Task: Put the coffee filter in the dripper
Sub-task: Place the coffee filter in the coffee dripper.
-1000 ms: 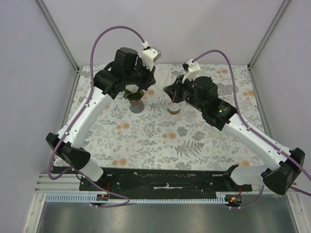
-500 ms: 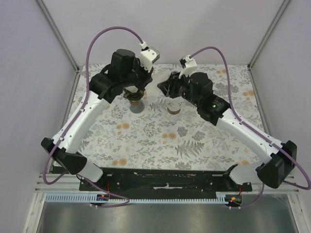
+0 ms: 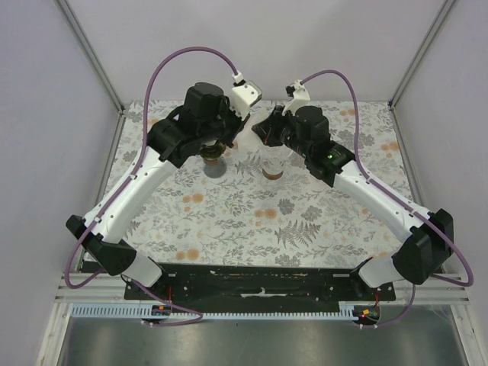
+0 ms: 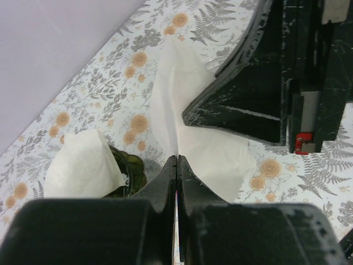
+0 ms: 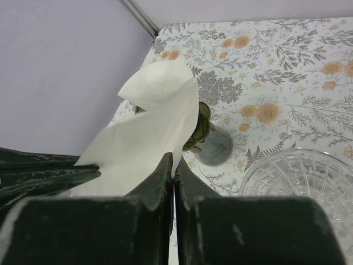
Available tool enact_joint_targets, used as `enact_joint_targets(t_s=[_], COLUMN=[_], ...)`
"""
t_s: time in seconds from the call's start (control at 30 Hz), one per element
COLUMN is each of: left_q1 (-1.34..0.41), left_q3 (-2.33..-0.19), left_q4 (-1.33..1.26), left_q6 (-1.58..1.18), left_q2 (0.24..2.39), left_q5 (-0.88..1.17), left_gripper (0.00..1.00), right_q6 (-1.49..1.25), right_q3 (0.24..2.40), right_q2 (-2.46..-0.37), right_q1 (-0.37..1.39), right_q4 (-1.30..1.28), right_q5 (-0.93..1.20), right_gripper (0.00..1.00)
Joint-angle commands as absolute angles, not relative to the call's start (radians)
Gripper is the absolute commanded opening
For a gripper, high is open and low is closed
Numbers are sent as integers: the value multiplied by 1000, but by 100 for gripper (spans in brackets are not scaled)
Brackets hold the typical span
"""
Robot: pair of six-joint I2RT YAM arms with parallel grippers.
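A white paper coffee filter [image 4: 207, 152] hangs between my two grippers above the back of the table. My left gripper [image 4: 176, 160] is shut on one edge of it. My right gripper [image 5: 174, 161] is shut on another edge, and the filter [image 5: 149, 124] curls up to the left of its fingers. The clear glass dripper [image 5: 300, 176] stands below and to the right of the right gripper. In the top view the dripper [image 3: 272, 163] stands mid-table under the right gripper [image 3: 263, 137], with the left gripper [image 3: 233, 137] close beside it. The filter is mostly hidden there.
A dark green holder [image 4: 131, 170] with another white filter [image 4: 77, 163] in it stands left of the dripper; it also shows in the top view [image 3: 213, 155] and in the right wrist view [image 5: 203, 118]. The lilac back wall is close behind both grippers.
The right wrist has moved toward the back. The left gripper has hardly shifted and the right gripper has gone back, and they meet at the filter.
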State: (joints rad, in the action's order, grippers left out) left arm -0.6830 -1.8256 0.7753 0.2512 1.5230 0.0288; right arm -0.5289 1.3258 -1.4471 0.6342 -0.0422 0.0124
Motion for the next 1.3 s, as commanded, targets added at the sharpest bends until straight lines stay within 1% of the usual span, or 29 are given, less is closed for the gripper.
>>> enact_joint_targets(t_s=[0.0, 0.07, 0.17, 0.3, 0.33, 0.4, 0.43, 0.5, 0.53, 0.57, 0.6, 0.63, 0.67, 0.7, 0.83, 0.97, 1.0, 1.03, 1.13, 1.17, 1.27], left_q1=[-690, -689, -690, -690, -692, -690, -690, -689, -689, -689, -689, -689, -689, -689, -689, -689, -689, -689, -690, -692, -693], left_q3=[-1858, -1855, -1859, -1858, -1858, -1865, -1870, -1881, -1885, -1887, -1887, -1884, -1876, -1870, -1839, -1854, -1859, -1865, -1876, -1881, -1888], left_q4=[747, 732, 738, 739, 739, 738, 738, 732, 730, 727, 724, 721, 713, 709, 680, 684, 689, 696, 710, 712, 715], left_q6=[276, 287, 311, 299, 298, 288, 284, 276, 276, 275, 278, 278, 279, 281, 304, 292, 285, 278, 247, 242, 226], left_q2=[1494, 1491, 1511, 1542, 1548, 1555, 1557, 1560, 1566, 1568, 1568, 1569, 1565, 1559, 1528, 1523, 1525, 1531, 1537, 1542, 1548], left_q5=[-92, -147, -102, -17, -5, 20, 18, -21, -41, -66, -92, -119, -149, -175, -274, -261, -236, -200, -128, -114, -88], left_gripper=[2, 2, 2, 38, 44, 52, 55, 57, 57, 52, 41, 23, 7, 2, 2, 2, 2, 2, 2, 2, 2], right_q6=[-564, -548, -537, -482, -479, -469, -459, -422, -410, -405, -399, -391, -382, -376, -357, -364, -368, -371, -388, -399, -434], right_q3=[1341, 1330, 1351, 1419, 1420, 1422, 1424, 1436, 1445, 1447, 1445, 1436, 1425, 1414, 1370, 1367, 1371, 1379, 1391, 1391, 1394], right_q2=[-1440, -1425, -1431, -1451, -1450, -1439, -1434, -1428, -1428, -1425, -1424, -1417, -1410, -1402, -1376, -1381, -1387, -1393, -1416, -1423, -1448], right_q1=[604, 601, 606, 652, 661, 667, 673, 687, 692, 693, 695, 692, 687, 680, 629, 617, 620, 621, 627, 627, 627], right_q4=[-14, -11, -9, -54, -55, -60, -67, -86, -98, -107, -115, -115, -117, -117, -115, -95, -91, -83, -57, -51, -34], right_q5=[18, 6, 24, 22, 20, 20, 12, 6, 6, 6, -24, -41, -61, -84, -143, -117, -92, -71, -3, 33, 75], right_gripper=[0, 0, 0, 0, 0, 0, 0, 0, 0, 0, 0, 0, 0, 0, 0, 0, 4, 13, 28, 32, 38])
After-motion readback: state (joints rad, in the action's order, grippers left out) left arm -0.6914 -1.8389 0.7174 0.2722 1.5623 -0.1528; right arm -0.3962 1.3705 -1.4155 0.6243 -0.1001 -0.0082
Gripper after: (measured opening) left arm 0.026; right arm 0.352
